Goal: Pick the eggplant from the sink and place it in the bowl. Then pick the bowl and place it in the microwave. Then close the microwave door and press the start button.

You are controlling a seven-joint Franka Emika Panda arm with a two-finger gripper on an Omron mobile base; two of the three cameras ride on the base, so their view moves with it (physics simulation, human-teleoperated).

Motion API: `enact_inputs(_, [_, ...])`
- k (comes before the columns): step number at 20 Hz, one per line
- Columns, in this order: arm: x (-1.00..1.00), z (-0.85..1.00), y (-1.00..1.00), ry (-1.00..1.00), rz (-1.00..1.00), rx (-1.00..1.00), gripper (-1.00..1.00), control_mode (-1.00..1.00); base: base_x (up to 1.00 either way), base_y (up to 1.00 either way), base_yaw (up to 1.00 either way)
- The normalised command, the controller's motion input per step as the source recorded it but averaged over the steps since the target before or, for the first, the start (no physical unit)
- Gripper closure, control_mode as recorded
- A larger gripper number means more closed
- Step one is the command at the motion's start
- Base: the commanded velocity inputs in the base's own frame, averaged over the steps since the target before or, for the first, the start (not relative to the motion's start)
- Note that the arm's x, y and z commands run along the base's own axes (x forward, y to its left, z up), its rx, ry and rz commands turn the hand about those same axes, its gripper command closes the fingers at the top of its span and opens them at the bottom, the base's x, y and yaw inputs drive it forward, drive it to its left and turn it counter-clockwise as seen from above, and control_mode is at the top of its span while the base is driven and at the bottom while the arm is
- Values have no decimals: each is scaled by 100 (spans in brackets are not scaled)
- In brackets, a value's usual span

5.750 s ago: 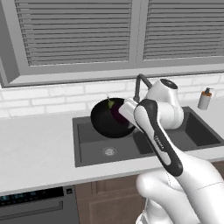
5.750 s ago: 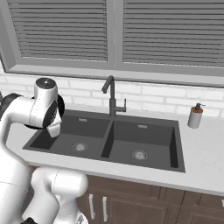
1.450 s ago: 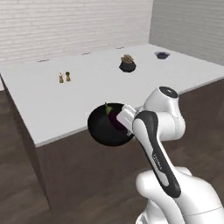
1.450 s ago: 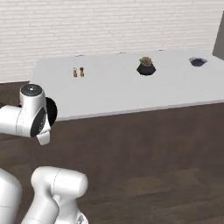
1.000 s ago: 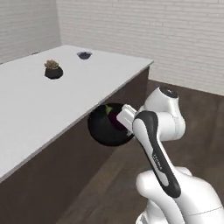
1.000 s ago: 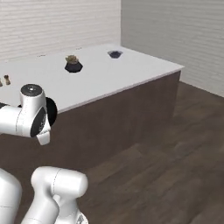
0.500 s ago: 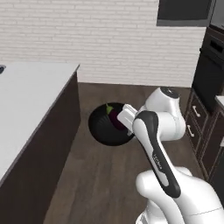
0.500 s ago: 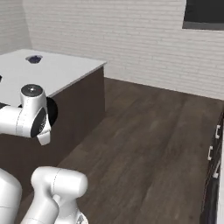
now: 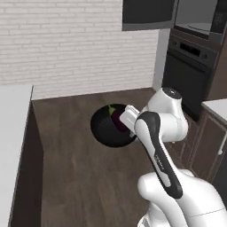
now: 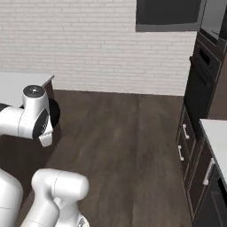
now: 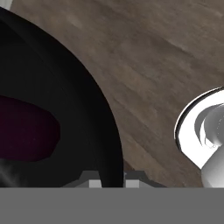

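Gripping the bowl [image 9: 106, 129] rim (eggplant [image 9: 117, 120] inside), the gripper [image 11: 113, 177].

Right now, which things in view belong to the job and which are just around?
Job:
- bowl, held by its rim in the gripper
- eggplant, lying in the bowl
- microwave, up on the right

Around:
- wall oven
- counter
- brick wall
- wood floor
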Motion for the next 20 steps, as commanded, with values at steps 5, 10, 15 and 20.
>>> enact_inputs(5, [0,0,0,0,0,0,100,100,100,65,-55])
enact_inputs(10, [0,0,0,0,0,0,100,100,100,64,-55])
enact_inputs(15, [0,0,0,0,0,0,100,100,96,47,-61])
enact_inputs(20, [0,0,0,0,0,0,100,100,86,32,-65])
